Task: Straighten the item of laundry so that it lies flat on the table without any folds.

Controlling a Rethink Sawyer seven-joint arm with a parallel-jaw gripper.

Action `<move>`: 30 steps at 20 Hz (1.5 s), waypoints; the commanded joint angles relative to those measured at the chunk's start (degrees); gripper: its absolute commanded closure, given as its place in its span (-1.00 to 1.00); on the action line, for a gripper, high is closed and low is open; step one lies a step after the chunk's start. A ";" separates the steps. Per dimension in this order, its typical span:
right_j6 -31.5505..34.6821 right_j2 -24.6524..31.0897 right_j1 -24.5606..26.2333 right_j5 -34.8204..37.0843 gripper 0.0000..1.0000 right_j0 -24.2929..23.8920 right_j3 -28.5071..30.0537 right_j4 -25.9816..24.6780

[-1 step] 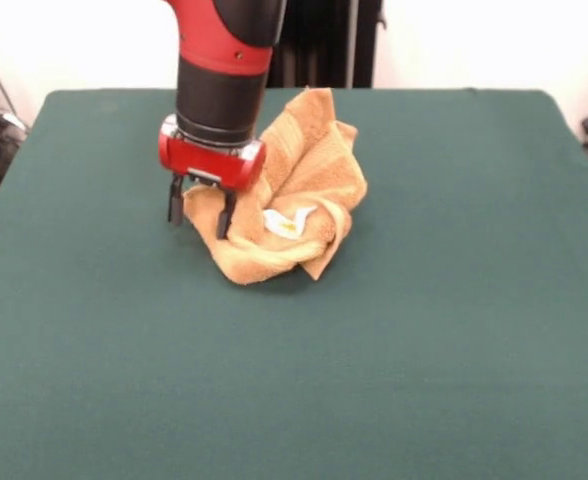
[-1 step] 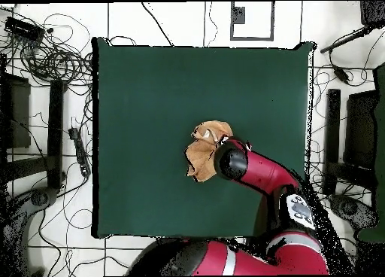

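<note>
Towel (image 1: 294,195) sits bunched up w/ lots of folds on the green surface (image 1: 454,330), toward the far side, a bit left of the middle in the front view. Its white tag (image 1: 287,223) shows on top. Jaws (image 1: 201,212) are spread apart, gripping nothing; one finger (image 1: 225,215) touches the towel's left edge, the other is over bare felt. Lots of free room all round, edges well away. Cables (image 2: 53,59) lie on the floor off the surface.

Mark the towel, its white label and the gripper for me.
towel (image 1: 309,160): front view, on its upper crumpled fold.
white label (image 1: 286,223): front view, on the label's middle.
gripper (image 1: 201,212): front view, midway between the two dark fingertips, open.
</note>
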 commanded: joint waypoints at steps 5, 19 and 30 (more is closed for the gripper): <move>3.30 4.01 4.79 2.39 -1.00 1.08 -0.74 -5.60; 4.56 4.37 -13.53 19.30 -1.00 5.96 6.56 -3.69; 11.27 4.51 -20.70 23.87 -1.00 9.88 6.52 1.28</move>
